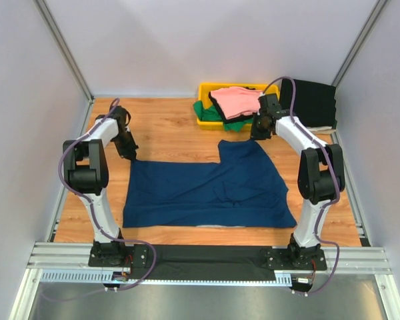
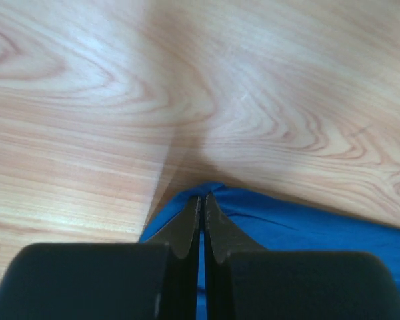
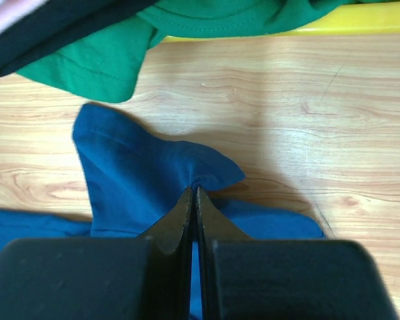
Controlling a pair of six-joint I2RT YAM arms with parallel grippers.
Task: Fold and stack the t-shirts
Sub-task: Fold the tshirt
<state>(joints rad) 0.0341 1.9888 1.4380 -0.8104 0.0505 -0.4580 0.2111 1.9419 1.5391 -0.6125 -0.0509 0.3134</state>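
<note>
A large navy blue t-shirt point(image 1: 207, 190) lies spread on the wooden table. My left gripper point(image 1: 129, 152) is shut on its far left corner point(image 2: 217, 200), pinching the cloth between the fingertips. My right gripper point(image 1: 259, 132) is shut on the far right corner point(image 3: 207, 173), which bunches up at the tips. A pink t-shirt point(image 1: 239, 100) lies on top of a green one point(image 1: 217, 115) in the yellow bin. The green tee point(image 3: 120, 53) hangs over the bin's edge in the right wrist view. A black tee point(image 1: 315, 103) lies at the far right.
The yellow bin point(image 1: 207, 88) stands at the table's far edge, just beyond my right gripper. Grey walls close in the table on the left, right and back. The navy t-shirt's far edge runs between the two grippers.
</note>
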